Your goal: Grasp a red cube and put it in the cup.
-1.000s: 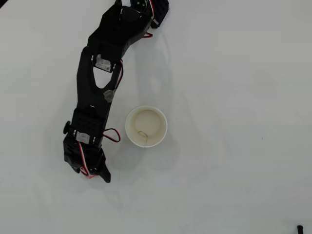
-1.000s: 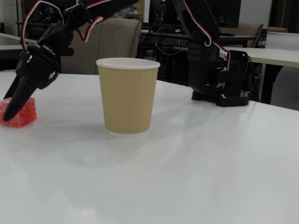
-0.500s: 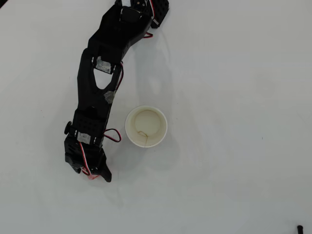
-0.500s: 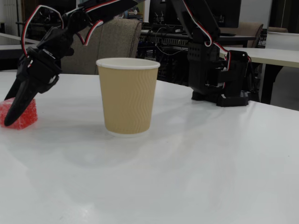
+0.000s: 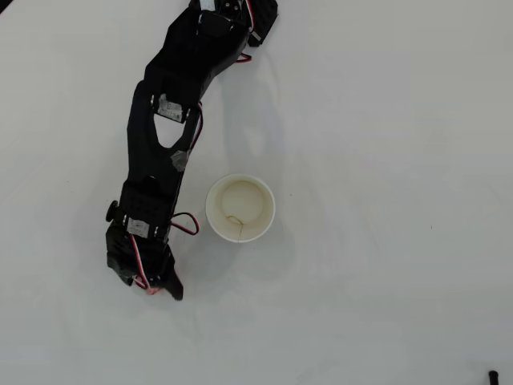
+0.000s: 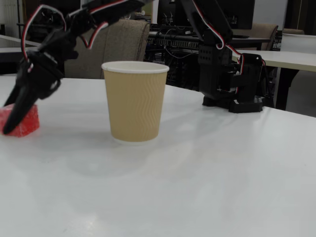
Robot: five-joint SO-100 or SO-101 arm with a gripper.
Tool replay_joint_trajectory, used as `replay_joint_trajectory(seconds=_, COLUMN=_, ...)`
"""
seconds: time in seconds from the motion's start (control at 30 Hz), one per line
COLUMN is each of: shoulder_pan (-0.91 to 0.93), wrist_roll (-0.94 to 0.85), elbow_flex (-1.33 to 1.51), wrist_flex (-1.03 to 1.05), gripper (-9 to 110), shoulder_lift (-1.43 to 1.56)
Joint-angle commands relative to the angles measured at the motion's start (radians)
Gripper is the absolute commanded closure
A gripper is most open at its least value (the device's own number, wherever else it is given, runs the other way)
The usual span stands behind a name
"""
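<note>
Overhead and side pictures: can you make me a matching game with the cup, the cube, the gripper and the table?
Things:
1. cup
2. cube
3. gripper
4. table

Descriptions:
A. red, at the left edge in the fixed view
B. white and flat, everything stands on it
C. black, pointing down at the cube
D. tan outside, standing upright, nothing red inside

Pairs: 1-D, 2-A, 3-C, 4-B

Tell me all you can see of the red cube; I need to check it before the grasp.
The red cube is small, red and whitish-speckled, sitting flat on the white table at the far left of the fixed view, apart from the cup. The gripper is down at it, a dark finger crossing its front face. From overhead only a red sliver shows under the gripper. Whether it is clamped cannot be told.
</note>
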Motion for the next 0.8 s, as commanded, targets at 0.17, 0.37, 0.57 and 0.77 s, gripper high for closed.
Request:
replay_joint_trajectory(seconds=0.17, shoulder_pan=0.006, wrist_roll=-0.009, elbow_flex=-0.083, wrist_flex=-0.018, gripper=67, shoulder_lift=0.014)
replay_joint_trajectory(seconds=0.37, shoulder_pan=0.005, wrist_roll=-0.012, elbow_flex=-0.084, wrist_flex=-0.020, gripper=72, shoulder_lift=0.011)
replay_joint_trajectory(seconds=0.57, shoulder_pan=0.002, wrist_roll=-0.012, elbow_flex=-0.089, wrist_flex=-0.029, gripper=84, shoulder_lift=0.009)
replay_joint_trajectory(seconds=0.77, shoulder_pan=0.002, wrist_roll=-0.012, elbow_flex=-0.091, wrist_flex=-0.040, gripper=89, shoulder_lift=0.009)
